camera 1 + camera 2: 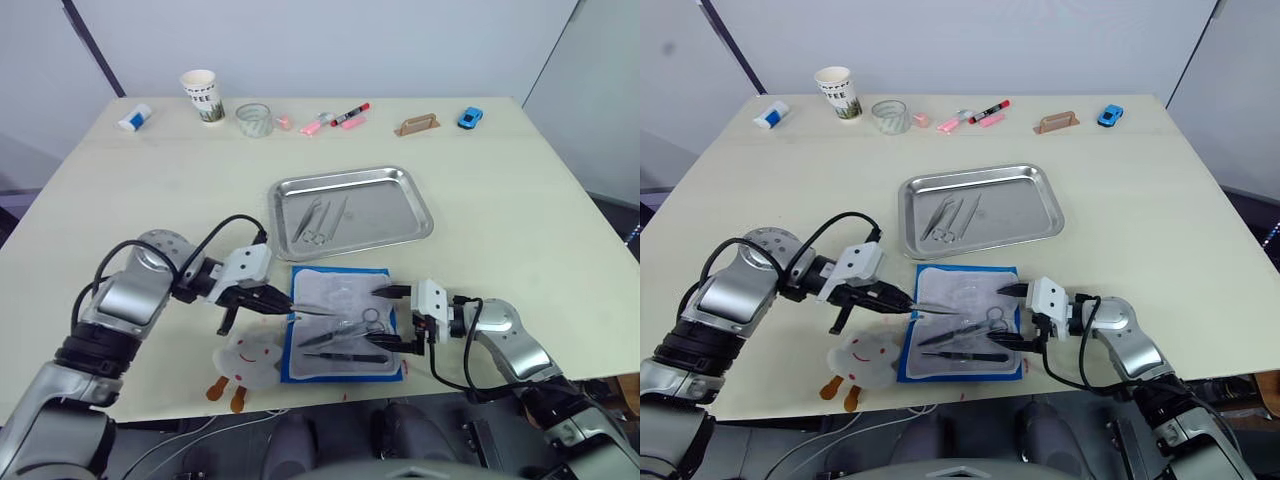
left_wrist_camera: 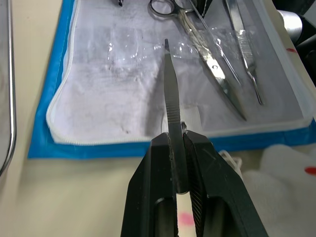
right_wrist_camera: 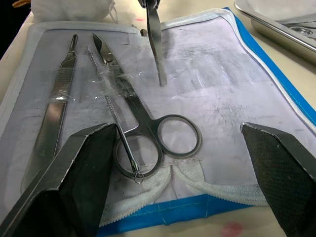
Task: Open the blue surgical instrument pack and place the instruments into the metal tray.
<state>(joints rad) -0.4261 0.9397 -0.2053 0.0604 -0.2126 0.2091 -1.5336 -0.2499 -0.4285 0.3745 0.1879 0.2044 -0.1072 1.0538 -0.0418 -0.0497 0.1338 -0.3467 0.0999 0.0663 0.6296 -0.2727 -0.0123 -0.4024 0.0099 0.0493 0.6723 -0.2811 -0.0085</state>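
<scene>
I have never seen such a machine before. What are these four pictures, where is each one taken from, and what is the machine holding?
This is a humanoid robot with two arms. Two pictures look down from its head; the other two come from cameras on its wrists. On the table lies the opened blue fabric instrument pack with pale lining, still holding silver scissors and other slim tools. Behind it is the shiny rectangular metal tray, already containing a few instruments. The left gripper is shut on a slim silver flat tool over the pack. The right gripper is open over the scissors. A white plush toy lies beside the pack.
</scene>
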